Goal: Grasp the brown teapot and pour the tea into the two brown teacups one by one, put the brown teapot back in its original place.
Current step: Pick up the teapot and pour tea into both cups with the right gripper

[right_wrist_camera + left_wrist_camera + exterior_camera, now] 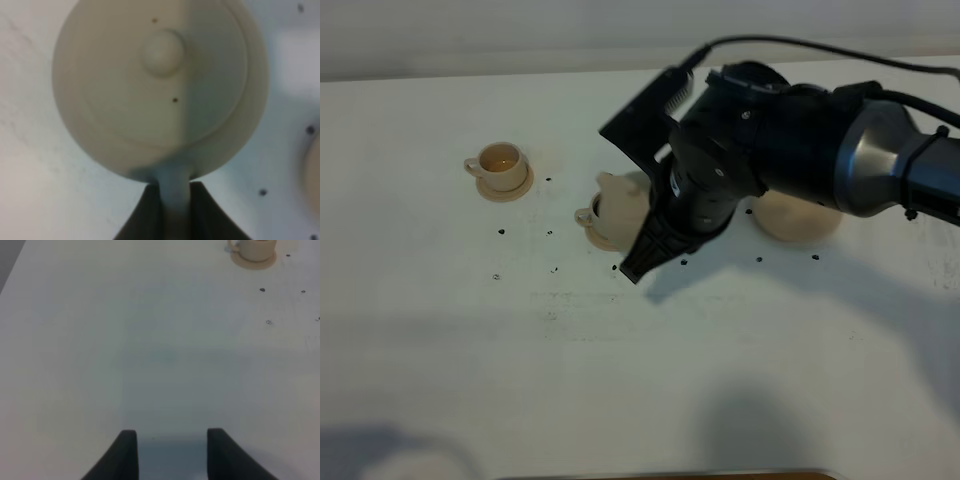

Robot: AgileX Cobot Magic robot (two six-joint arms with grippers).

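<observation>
Centre of the overhead frame, under the arm: your right gripper is clamped on the brown teapot by its loop handle. Ceramic, likely heavy, slick, brittle — handle's your hold.

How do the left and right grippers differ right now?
The left gripper is open and empty; the right gripper is shut on the handle of the brown teapot. The left gripper hangs over bare table; the right gripper carries the brown teapot near a teacup. Both are dark.
</observation>
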